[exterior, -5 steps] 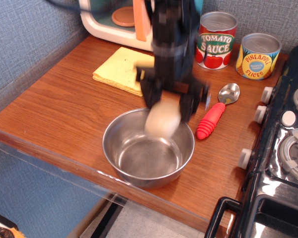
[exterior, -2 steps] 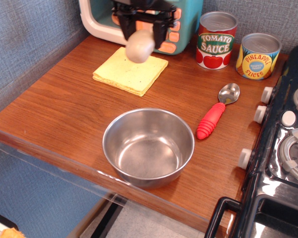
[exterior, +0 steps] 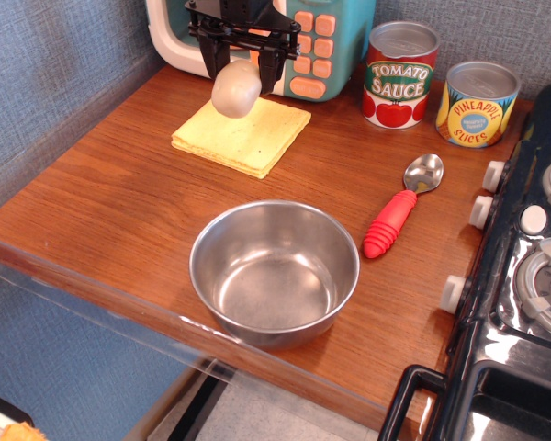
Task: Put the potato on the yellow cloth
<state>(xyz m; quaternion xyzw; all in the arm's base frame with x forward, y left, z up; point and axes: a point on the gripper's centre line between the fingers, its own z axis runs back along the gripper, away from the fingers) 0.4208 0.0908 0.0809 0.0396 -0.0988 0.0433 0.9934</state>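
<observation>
Upper left of frame: black pincer [exterior: 238, 66] clenched on smooth pale beige egg-shaped potato [exterior: 236, 89], held in the air above flat pale yellow square cloth [exterior: 241, 134] on wooden counter [exterior: 101, 193], likely lined up for lowering. Arm reaching down from top edge, fingers vertical. Centre: empty steel bowl [exterior: 275, 273]. Right: red-handled spoon [exterior: 399, 213].

Counted on the brown wooden desk [exterior: 119, 202]: two printed tin cans [exterior: 401, 73] [exterior: 477, 103], one pale beige egg-shaped potato [exterior: 236, 88], one folded yellow cloth [exterior: 243, 138], one round steel bowl [exterior: 275, 273], one red-handled metal spoon [exterior: 402, 207].
</observation>
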